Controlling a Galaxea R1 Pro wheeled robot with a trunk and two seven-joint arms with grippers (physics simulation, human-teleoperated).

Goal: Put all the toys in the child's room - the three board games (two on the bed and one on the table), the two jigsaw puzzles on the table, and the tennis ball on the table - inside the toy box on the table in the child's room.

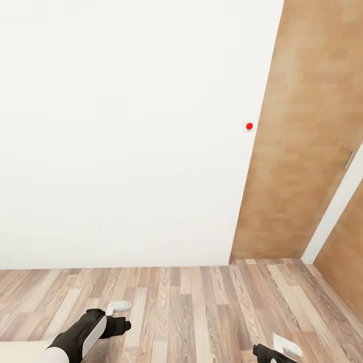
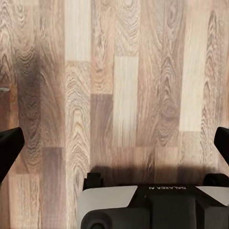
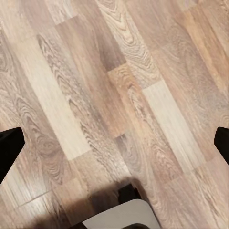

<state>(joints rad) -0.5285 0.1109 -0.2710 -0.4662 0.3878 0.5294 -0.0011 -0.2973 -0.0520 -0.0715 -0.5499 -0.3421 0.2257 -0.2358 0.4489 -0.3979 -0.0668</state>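
Robot faces white wall (image 1: 126,126), wood door (image 1: 297,151); both grippers' fingers wide, empty. Should turn w/ arms tucked to find toys.

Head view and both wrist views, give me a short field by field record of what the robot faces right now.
facing: plain white wall
wall mark: small red round button, near the wall's right edge
right of wall: brown wood-grain door panel
floor: wood-plank floor
left gripper: open, empty, over the floor
right gripper: open, empty, over the floor
toys: none visible
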